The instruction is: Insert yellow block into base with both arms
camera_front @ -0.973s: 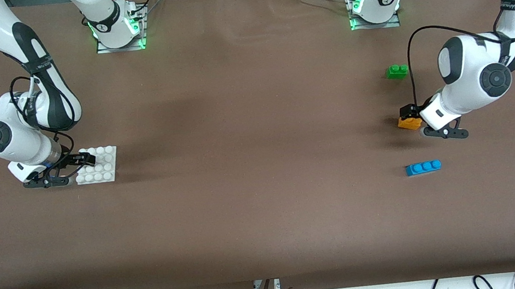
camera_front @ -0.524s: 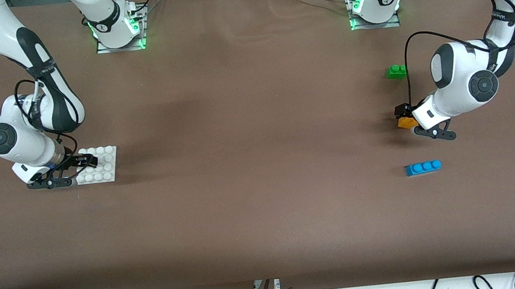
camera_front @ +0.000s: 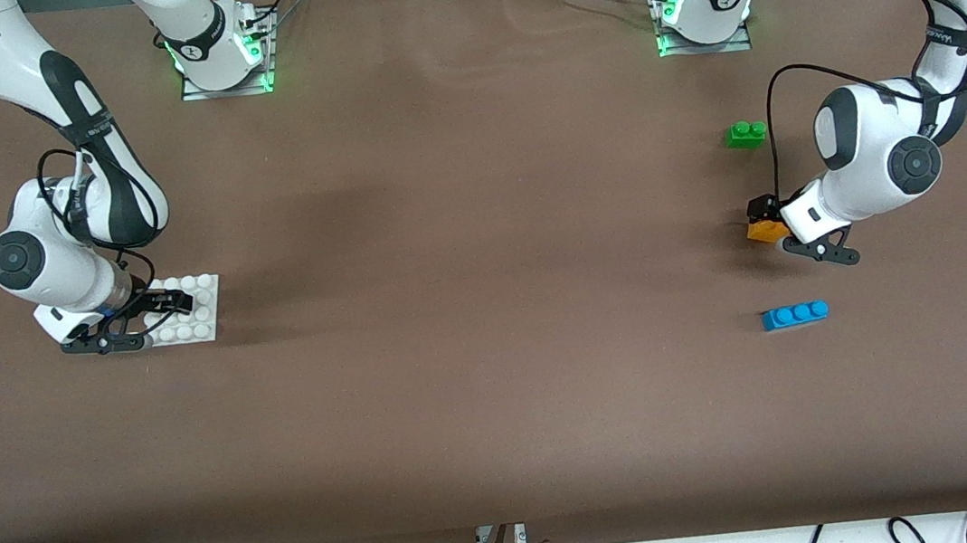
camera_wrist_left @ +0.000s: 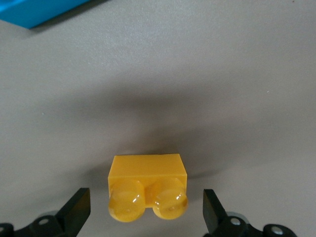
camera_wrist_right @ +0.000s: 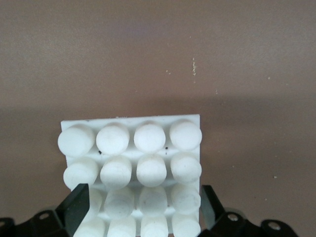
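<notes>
The small yellow-orange plastic two-stud block (camera_wrist_left: pixel 147 186) lies on the brown table (camera_front: pixel 470 309) toward the left arm's end, between the green two-stud brick (camera_front: pixel 746 134) and the longer blue three-stud brick (camera_front: pixel 795 314); the left gripper (camera_wrist_left: pixel 146 217) straddles it with both fingers wide apart and clear of its sides, holding nothing. The flat white square studded base (camera_wrist_right: pixel 133 168) sits at the right arm's end; the right gripper (camera_wrist_right: pixel 145 215) is still above it, fingers spread and apparently not yet clamped. Likely risks: the left fingers close off-centre and twist or squirt the block sideways; a shallow pinch on the base's thin edge lets it tilt or slip when lifted, which would spoil stud alignment later.
</notes>
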Controlling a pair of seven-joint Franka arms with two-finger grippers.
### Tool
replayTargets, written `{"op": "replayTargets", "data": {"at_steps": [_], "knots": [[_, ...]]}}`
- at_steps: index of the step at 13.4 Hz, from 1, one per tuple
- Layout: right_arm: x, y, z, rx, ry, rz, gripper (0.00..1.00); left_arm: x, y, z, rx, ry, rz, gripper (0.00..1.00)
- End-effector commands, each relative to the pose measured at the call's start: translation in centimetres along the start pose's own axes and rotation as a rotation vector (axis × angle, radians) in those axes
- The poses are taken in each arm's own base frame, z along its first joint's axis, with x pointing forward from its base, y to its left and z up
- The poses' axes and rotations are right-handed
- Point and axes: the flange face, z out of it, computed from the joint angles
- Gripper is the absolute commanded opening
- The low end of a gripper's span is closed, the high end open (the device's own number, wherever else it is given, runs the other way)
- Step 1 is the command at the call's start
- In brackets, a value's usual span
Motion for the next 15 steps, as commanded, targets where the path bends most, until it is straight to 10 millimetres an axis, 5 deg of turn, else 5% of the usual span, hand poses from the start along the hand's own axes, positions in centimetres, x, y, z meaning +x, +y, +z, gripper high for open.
{"op": "replayTargets", "data": {"at_steps": [1, 8, 12, 15], "knots": [[-0.2, -0.3, 1.0, 0.0, 0.01, 0.014, 1.0, 0.1, -0.1, 0.8, 0.005, 0.001, 0.024, 1.0], [-0.5, -0.4, 2.5, -0.002, 0.003, 0.004, 1.0, 0.1, 0.0, 1.7, 0.0, -0.008, 0.014, 0.96], [-0.6, -0.2, 2.6, -0.003, -0.002, -0.013, 1.0, 0.1, -0.1, 2.1, -0.001, -0.009, 0.011, 0.71], [-1.0, 0.1, 2.7, -0.003, -0.01, -0.031, 1.0, 0.1, -0.1, 2.0, -0.001, -0.009, 0.014, 0.36]]}}
